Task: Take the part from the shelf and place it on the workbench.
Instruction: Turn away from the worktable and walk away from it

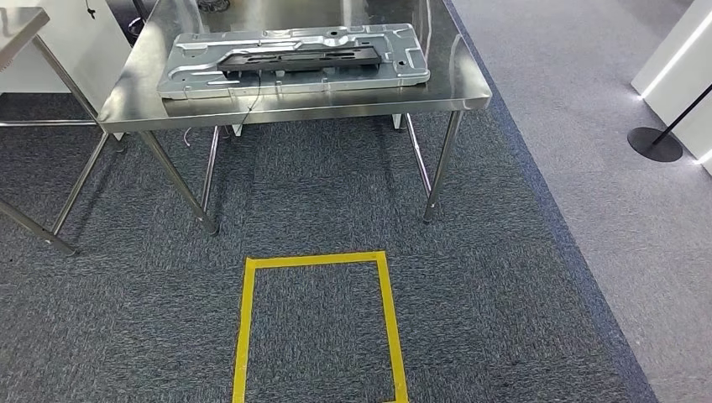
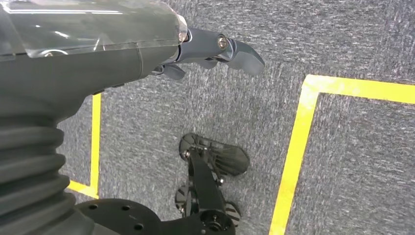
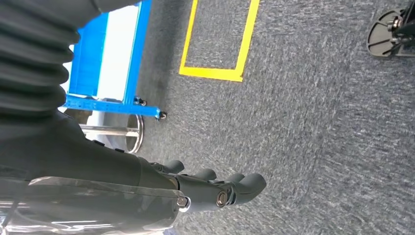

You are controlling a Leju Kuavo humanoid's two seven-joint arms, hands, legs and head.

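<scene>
Nothing is being held: the left hand [image 2: 215,51] and right hand [image 3: 215,188] are hanging released over grey carpet, fingers apart. The flat silver stamped-metal part [image 1: 294,59] is lying on the steel workbench [image 1: 453,92], far beyond the fingers, seemingly already delivered.

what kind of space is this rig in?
Likely a factory-style test floor or robot lab: a stainless steel workbench bearing a stamped metal panel, yellow floor tape marking a standing box on grey carpet, and a blue wheeled cart nearby.
</scene>
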